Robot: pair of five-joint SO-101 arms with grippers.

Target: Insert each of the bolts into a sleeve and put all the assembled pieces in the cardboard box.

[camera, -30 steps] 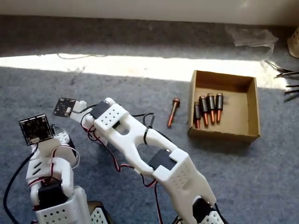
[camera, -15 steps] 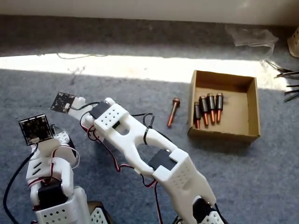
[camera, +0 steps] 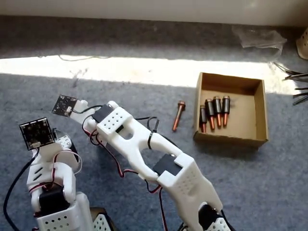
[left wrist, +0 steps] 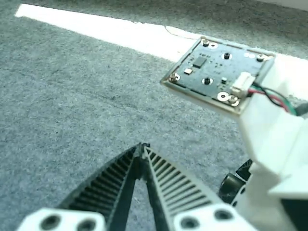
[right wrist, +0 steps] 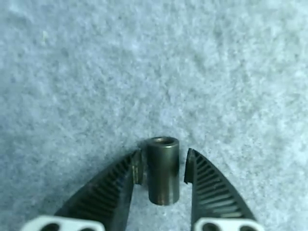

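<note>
Carpet (camera: 250, 183), grey and short-piled, covers the whole floor of the high view, with a sunlit strip (camera: 144, 70) crossing its upper part. Right arm (camera: 139, 144), white and long, runs from the lower right of the frame up toward the centre left; left arm (camera: 50, 178) stands in the lower left corner. Cardboard box (camera: 230, 137) sits open at the right of centre, holding four assembled pieces (camera: 214, 113) side by side against its left wall. One copper-coloured bolt (camera: 178, 115) lies on the carpet just left of the box, not in a sleeve. Right gripper (right wrist: 162, 158) has its jaws parted around a dark metal sleeve (right wrist: 162, 169) on the carpet; one jaw is at the sleeve's side, the other stands a narrow gap away. Left gripper (left wrist: 143, 150) hangs over bare carpet, jaws closed on nothing, near the right arm's green circuit board (left wrist: 216, 74).
</note>
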